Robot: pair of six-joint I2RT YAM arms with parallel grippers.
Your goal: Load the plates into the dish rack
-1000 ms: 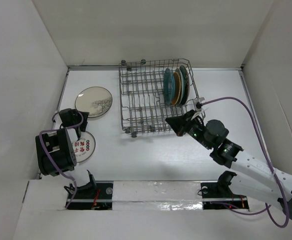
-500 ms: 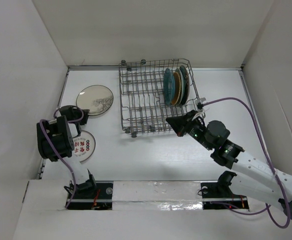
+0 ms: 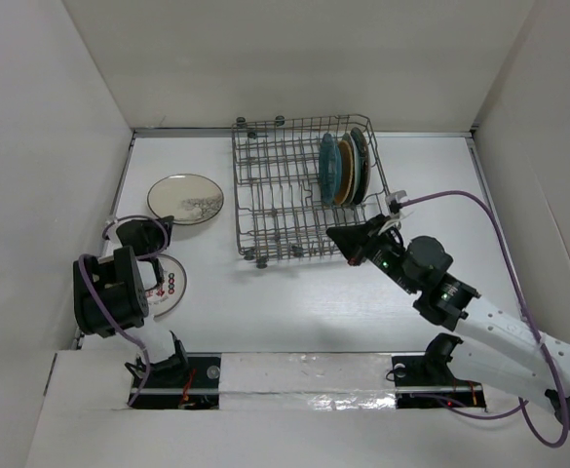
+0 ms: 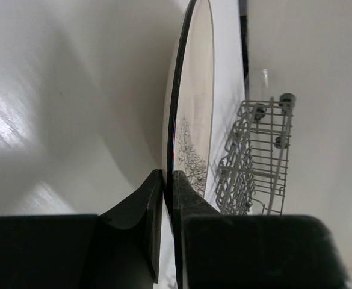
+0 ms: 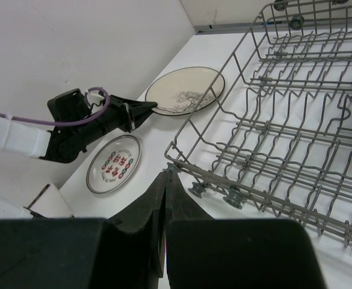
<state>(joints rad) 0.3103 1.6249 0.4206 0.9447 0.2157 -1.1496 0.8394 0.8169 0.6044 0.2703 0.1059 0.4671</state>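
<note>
My left gripper (image 3: 161, 225) (image 4: 168, 179) is shut on the near rim of the cream plate with the tree drawing (image 3: 185, 198) (image 4: 195, 102), which is tipped up off the table left of the dish rack (image 3: 283, 195) (image 4: 255, 158). The white plate with red characters (image 3: 171, 284) (image 5: 114, 163) lies flat by the left arm, partly covered by it. At least four plates (image 3: 343, 168), teal, orange, pale and dark, stand upright at the right end of the rack. My right gripper (image 3: 337, 235) (image 5: 165, 176) is shut and empty at the rack's near right corner, tips close to a rack foot (image 5: 233, 197).
White walls close in the table on the left, back and right. The rack's left and middle slots (image 5: 290, 114) hold nothing. A purple cable (image 3: 460, 198) loops over the right arm beside the rack.
The left jaws have closed on the cream plate's rim, and the plate has shifted slightly right and tipped. The left arm's wrist swung. The right arm barely moved.
</note>
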